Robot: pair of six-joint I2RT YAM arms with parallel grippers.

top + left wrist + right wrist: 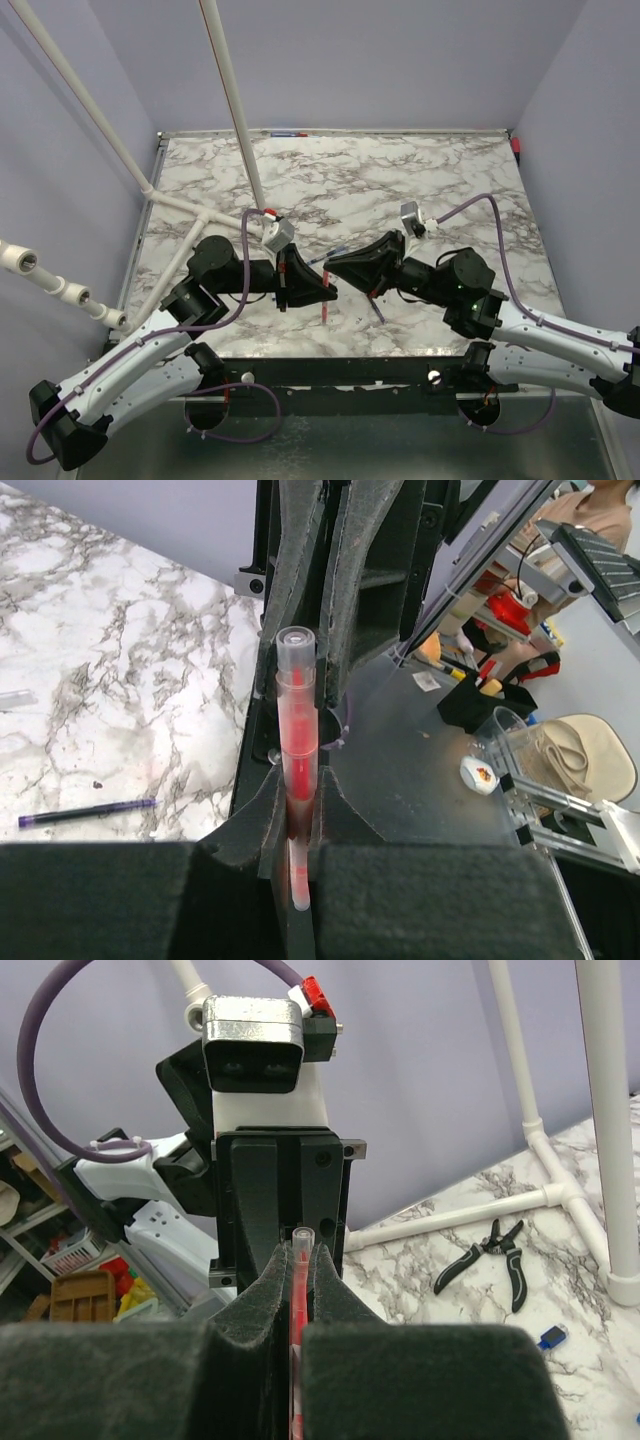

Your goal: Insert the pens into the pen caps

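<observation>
Your left gripper [303, 872] is pinched almost fully closed on the red pen [297, 740], and your right gripper [297, 1352], nose to nose with it, is clamped just as tightly on the same red stick. The pen is off the marble tabletop [400, 180], bridged between the two sets of pads. I cannot tell where the pen ends and the cap begins. The likely trouble is a push that runs off-axis: a barrel this thin would bow or skid through the foam, and the facing fingers could butt together first. If either side lets go early, the pen probably drops. A dark blue pen [85, 812] lies flat on the marble at 4 o'clock from the held one, well apart. From the right wrist, black pliers [497, 1255] sit at 4 o'clock beside the white pipe frame [545, 1197]. Neither blocks the push.
</observation>
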